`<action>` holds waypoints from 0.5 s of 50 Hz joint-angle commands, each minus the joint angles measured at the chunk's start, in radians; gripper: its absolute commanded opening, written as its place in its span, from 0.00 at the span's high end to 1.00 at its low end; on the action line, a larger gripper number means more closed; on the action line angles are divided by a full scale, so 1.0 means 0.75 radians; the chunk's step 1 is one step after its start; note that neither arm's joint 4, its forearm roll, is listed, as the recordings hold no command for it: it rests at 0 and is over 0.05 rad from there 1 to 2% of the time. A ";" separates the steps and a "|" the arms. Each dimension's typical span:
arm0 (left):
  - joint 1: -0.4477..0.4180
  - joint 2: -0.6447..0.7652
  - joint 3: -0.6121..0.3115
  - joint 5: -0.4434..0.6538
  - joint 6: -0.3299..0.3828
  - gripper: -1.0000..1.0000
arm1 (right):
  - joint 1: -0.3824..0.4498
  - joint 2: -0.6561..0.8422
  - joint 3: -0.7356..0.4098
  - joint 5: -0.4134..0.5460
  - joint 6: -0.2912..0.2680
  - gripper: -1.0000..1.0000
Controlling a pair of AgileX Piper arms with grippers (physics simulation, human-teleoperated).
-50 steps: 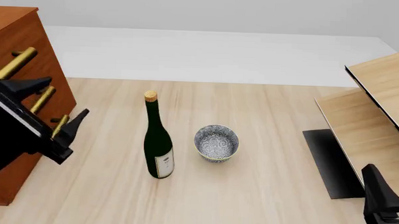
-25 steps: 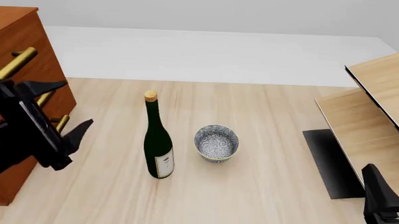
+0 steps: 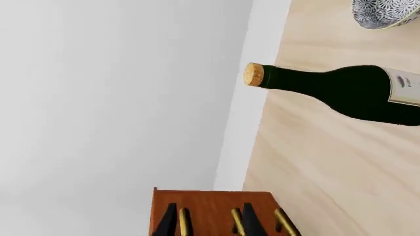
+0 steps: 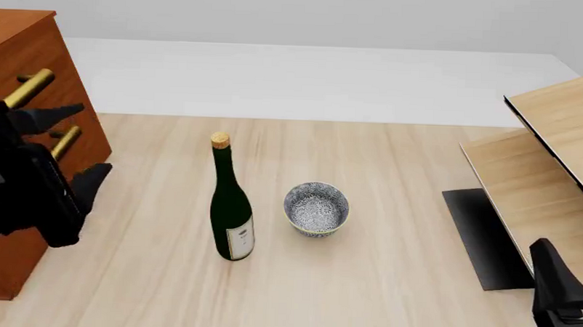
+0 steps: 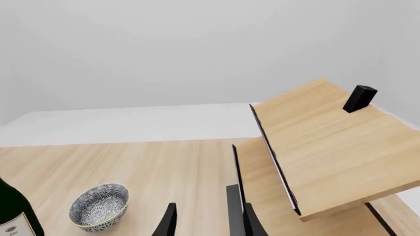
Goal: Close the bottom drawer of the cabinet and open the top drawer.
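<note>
While the tall reddish-brown wooden cabinet [image 4: 23,67] stands at the left edge of the pale wood tabletop [image 4: 365,282], no drawer is seen pulled out: the bottom drawer's front is hidden behind the left gripper [image 4: 64,145], so its closure cannot be confirmed. The top drawer [image 4: 13,59], marked by its brass bar handle [image 4: 29,87], appears flush and unopened. The black fingers [image 4: 55,115] are held apart, level with the upper handles, nothing gripped. The right gripper [image 5: 206,223] is parked low beside the light-wood furniture [image 5: 321,142], fingers apart, idle. Opening is judged outstanding.
</note>
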 commanded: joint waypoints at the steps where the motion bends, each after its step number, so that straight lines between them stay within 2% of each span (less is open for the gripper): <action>1: 0.037 0.021 -0.008 -0.036 0.154 0.00 | -0.002 -0.004 -0.003 0.006 0.006 0.00; 11: 0.092 0.061 -0.001 -0.125 0.276 0.00 | -0.007 -0.001 -0.004 0.005 0.013 0.00; 25: 0.139 0.115 -0.058 -0.126 0.279 0.00 | -0.008 0.001 -0.004 0.004 0.016 0.00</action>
